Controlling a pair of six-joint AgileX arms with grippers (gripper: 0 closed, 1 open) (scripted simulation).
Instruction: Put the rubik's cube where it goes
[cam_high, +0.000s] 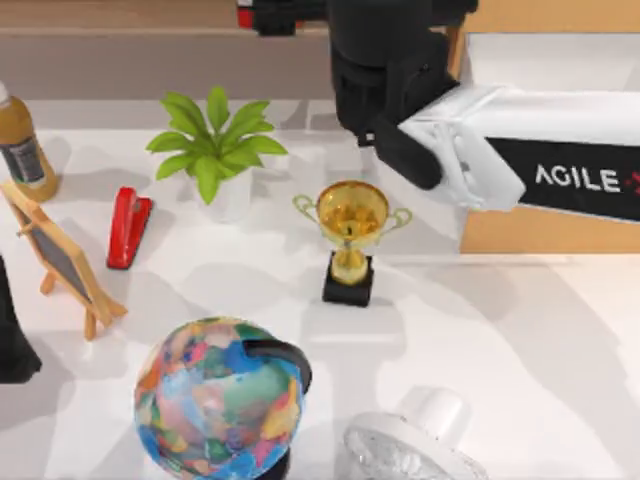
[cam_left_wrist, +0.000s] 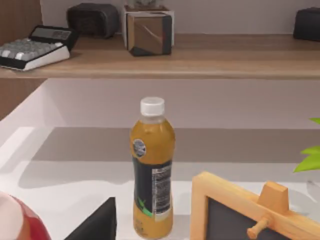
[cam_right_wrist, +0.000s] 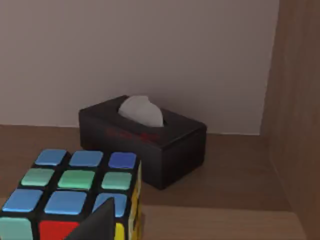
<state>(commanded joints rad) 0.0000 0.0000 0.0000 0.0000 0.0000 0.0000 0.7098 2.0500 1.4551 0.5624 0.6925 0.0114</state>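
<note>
Up on the wooden shelf (cam_right_wrist: 235, 185), the rubik's cube (cam_right_wrist: 75, 192) sits near a black tissue box (cam_right_wrist: 145, 137), seen from the right wrist; a dark fingertip (cam_right_wrist: 97, 225) lies against the cube's near face, though whether the right gripper pinches it I cannot tell; from above, the right arm (cam_high: 480, 150) reaches toward the table's back edge, past the gold trophy (cam_high: 350, 235); the left arm (cam_high: 12, 340) is parked at the table's left edge, near the juice bottle (cam_left_wrist: 152, 167).
</note>
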